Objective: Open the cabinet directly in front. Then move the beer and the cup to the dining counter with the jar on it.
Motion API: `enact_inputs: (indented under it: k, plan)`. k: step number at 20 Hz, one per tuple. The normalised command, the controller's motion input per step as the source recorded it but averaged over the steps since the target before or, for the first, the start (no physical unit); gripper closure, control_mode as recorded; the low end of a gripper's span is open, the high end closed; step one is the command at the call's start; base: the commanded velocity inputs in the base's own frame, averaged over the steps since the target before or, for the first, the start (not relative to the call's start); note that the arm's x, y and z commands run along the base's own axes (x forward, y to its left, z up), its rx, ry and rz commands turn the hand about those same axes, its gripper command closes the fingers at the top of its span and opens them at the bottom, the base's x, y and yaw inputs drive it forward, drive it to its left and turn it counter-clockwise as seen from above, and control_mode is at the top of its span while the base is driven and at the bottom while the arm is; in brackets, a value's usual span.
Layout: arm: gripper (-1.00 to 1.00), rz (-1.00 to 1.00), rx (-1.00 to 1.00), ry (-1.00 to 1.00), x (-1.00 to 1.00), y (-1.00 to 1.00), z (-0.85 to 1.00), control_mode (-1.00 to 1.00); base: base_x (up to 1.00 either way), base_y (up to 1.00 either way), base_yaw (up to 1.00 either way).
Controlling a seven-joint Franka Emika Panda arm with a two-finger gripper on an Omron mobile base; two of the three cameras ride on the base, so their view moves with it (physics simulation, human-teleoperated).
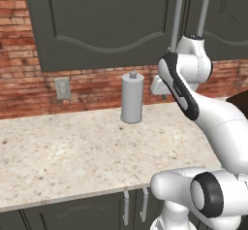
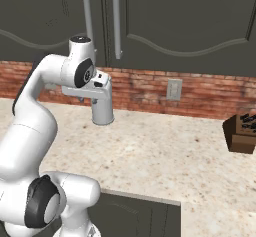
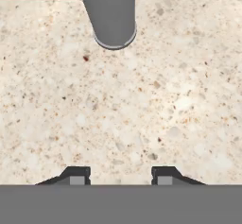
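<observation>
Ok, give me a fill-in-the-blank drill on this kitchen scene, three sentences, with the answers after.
1. Both arched doors of the dark grey-green wall cabinet are ____.
2. The tall grey canister with a knob top stands on the beige speckled stone counter in front of a wall of red ____.
3. In the hand view, the two-finger gripper has nothing between its dark tips and looks down at the ____ counter.

Missing words: closed; brick; speckled stone

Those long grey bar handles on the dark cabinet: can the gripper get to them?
Probably yes. The handles hang just above the gripper, which points down at the speckled counter; nothing blocks the way up.
</observation>
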Motion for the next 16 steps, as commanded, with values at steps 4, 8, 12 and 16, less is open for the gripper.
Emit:
enact_inputs:
  k: [4,8,12,16]
  plan:
    - [-1.00,0.00,0.00,-0.03,0.04,0.00,-0.02,-1.00,0.00,0.00,0.00]
    - [-1.00,0.00,0.00,-0.22,-0.30,-0.02,0.16,-1.00,0.00,0.00,0.00]
    - [-1.00,0.00,0.00,-0.25,-0.31,0.00,0.09,-1.00,0.00,0.00,0.00]
    - [-1.00,0.00,0.00,-0.29,-0.34,0.00,0.21,-1.00,0.00,0.00,0.00]
